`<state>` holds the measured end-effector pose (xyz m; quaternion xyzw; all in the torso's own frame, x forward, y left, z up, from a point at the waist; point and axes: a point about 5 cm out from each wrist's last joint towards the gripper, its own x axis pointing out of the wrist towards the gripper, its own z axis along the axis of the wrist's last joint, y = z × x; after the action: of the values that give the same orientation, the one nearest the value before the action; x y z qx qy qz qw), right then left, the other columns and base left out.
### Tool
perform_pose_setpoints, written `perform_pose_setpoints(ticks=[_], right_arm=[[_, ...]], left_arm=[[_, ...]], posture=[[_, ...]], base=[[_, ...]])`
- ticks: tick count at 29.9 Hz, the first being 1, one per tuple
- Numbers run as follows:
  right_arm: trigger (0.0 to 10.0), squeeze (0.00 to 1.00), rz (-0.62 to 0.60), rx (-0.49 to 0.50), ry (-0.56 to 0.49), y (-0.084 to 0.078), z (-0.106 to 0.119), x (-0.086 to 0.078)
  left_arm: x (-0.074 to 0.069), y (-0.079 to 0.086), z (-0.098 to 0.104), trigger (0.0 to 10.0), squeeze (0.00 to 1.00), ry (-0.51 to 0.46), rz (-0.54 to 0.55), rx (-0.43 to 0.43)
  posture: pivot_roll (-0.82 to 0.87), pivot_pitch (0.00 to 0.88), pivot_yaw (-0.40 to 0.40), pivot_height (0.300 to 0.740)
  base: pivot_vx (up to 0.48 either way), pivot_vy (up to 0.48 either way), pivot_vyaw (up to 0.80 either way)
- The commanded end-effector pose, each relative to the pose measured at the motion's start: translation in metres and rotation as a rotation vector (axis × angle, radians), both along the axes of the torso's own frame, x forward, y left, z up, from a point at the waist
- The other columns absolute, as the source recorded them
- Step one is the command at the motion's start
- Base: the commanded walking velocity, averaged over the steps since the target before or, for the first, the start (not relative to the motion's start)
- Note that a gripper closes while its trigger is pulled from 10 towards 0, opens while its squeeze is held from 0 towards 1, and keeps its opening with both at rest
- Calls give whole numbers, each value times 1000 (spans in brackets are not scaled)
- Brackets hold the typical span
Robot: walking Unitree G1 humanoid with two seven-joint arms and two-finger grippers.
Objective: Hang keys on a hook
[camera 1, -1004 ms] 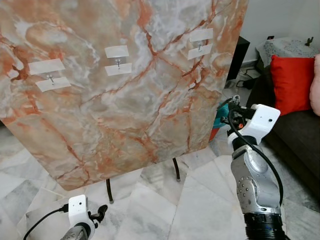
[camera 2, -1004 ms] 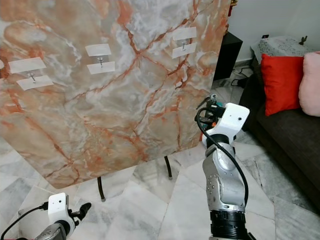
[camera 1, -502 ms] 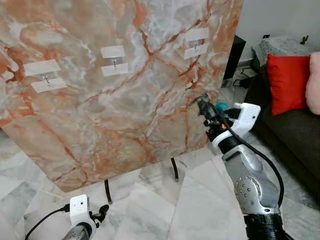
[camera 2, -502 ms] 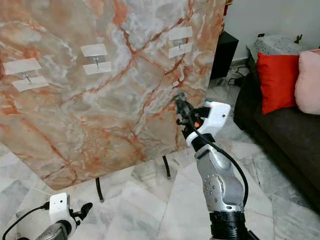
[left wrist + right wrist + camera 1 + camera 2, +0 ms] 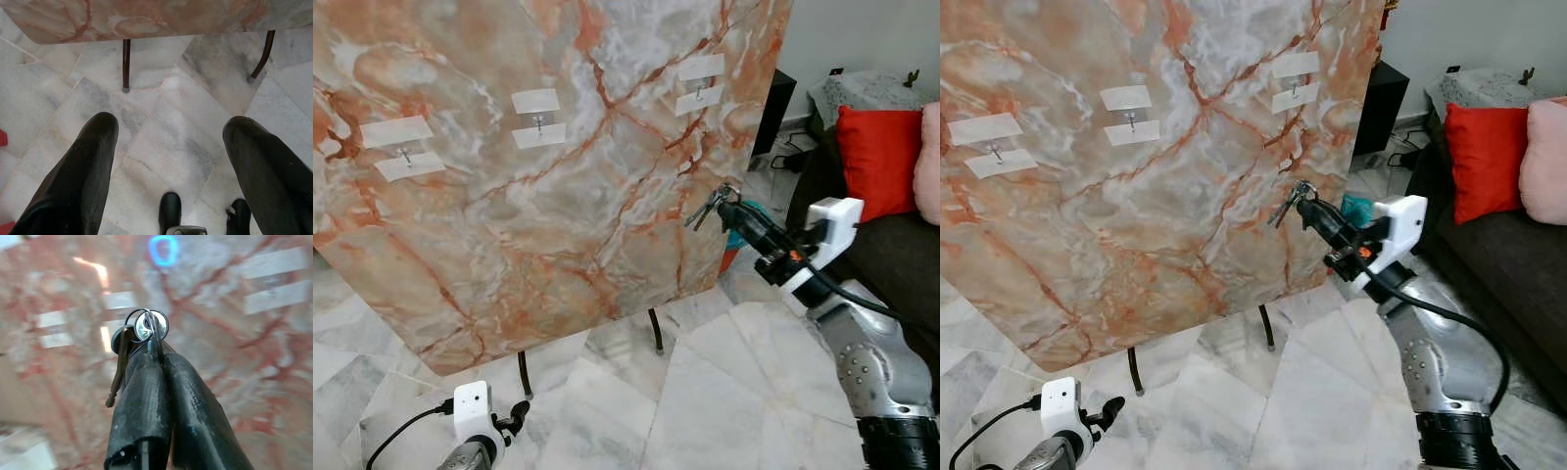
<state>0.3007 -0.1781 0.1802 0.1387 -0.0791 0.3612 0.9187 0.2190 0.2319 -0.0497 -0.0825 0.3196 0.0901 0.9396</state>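
Right gripper [image 5: 729, 210] pinched tight on the keys [image 5: 142, 330], held near the marble board [image 5: 558, 225], below the rightmost hook [image 5: 701, 90]. Ring could miss it & drop, imo. Left gripper [image 5: 166, 147] wide open, empty.

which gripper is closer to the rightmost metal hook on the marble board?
Right. The right gripper, shut on the keys, sits below the rightmost metal hook; the left gripper hangs low near the floor.
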Motion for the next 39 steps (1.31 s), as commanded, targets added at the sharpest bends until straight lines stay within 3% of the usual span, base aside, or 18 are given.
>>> perform_pose_setpoints(ticks=[1,6,11,13,16,33,39], right_arm=[[10000,0,62,0,-23,1,1,-5],[10000,0,187,6,-26,5,-3,-15],[10000,0,259,-28,0,5,-11,-18],[10000,0,375,-53,1,10,-12,-26],[10000,0,427,-97,5,14,-15,-30],[10000,0,441,-146,0,20,-22,-25],[10000,0,449,-156,0,28,-25,-26]], left_arm=[[-1,0,-1,10000,0,4,-21,18],[-1,0,-1,10000,0,9,-29,25],[-1,0,-1,10000,0,13,-43,35],[-2,0,-1,10000,0,15,-45,37],[-2,-1,-1,10000,0,16,-49,37],[-2,-1,-2,10000,0,44,-79,79],[-3,-2,-3,10000,0,53,-82,87]], posture=[[16,57,2,740],[15,55,3,740],[15,50,3,740],[13,48,3,740],[14,44,2,740],[18,26,4,740],[21,35,3,740]], base=[[0,0,0],[0,0,0],[0,0,0],[0,0,0],[0,0,0],[0,0,0],[281,0,0]])
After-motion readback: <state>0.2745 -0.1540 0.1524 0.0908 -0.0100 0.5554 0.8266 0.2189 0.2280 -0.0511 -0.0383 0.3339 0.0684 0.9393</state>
